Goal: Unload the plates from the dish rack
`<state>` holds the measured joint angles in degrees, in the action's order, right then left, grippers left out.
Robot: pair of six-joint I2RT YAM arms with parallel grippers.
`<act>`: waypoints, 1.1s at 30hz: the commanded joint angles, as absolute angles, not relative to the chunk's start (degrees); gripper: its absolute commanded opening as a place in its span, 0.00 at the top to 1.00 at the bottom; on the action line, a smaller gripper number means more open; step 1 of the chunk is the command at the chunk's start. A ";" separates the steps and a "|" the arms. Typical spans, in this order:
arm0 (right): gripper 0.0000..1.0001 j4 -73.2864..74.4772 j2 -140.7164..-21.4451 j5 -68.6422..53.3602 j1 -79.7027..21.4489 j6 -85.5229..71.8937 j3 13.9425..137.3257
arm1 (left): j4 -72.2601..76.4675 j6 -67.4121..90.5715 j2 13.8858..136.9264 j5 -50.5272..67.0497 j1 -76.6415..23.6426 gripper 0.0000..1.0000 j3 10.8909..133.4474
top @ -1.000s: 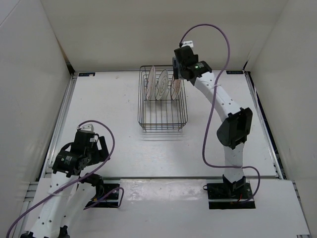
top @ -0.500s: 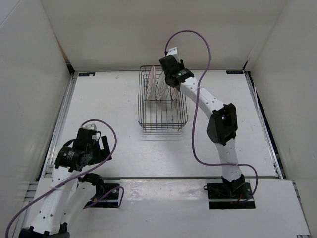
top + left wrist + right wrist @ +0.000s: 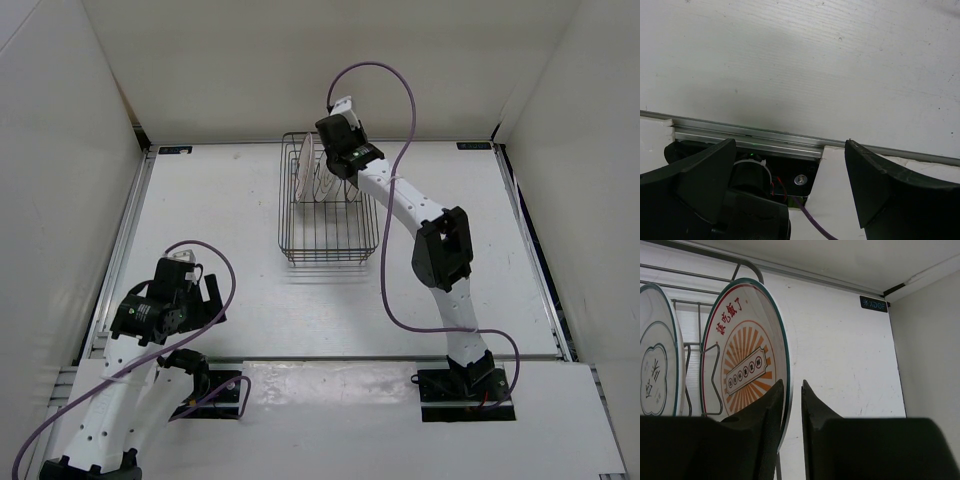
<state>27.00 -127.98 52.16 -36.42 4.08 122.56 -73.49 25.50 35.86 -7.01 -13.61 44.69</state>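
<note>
The dish rack (image 3: 328, 238), a dark wire basket, stands at the back middle of the table. The plates stand upright at its far end; in the top view my right arm covers only part of them and three plates show. My right gripper (image 3: 338, 168) hangs over them. In the right wrist view the orange-patterned plate (image 3: 742, 355) has its rim between the narrowly parted fingers of my right gripper (image 3: 792, 385); a sliver of gap shows beside the right finger. A grey-motif plate (image 3: 657, 375) stands to its left. My left gripper (image 3: 790, 145) is wide open and holds nothing.
The left arm (image 3: 160, 310) is folded near its base at the front left. A rack wire (image 3: 747, 267) arches over the plates. White enclosure walls (image 3: 60, 150) stand on three sides. A metal rail (image 3: 765, 142) runs along the table's near edge.
The right arm swung left from beside the rack to above the plates, and its jaws narrowed around the orange plate's rim. The left arm barely moved.
</note>
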 commanded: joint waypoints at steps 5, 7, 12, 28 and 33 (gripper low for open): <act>0.89 25.05 -129.29 55.46 -36.74 2.99 123.40 | -73.30 25.14 35.95 -6.15 -13.27 0.00 45.09; 0.94 25.05 -129.29 55.63 -36.65 2.55 123.49 | -73.21 25.23 35.95 -5.80 -13.45 0.00 44.91; 1.00 24.87 -129.46 56.25 -36.83 2.55 123.84 | -73.13 25.22 35.77 -5.80 -12.92 0.00 44.91; 1.00 14.69 -123.76 61.52 -38.84 12.02 126.48 | -72.95 25.23 35.60 -5.36 -12.83 0.00 44.74; 1.00 9.41 -121.56 62.58 -39.38 16.35 126.91 | -72.86 25.22 35.59 -5.19 -12.75 0.00 44.65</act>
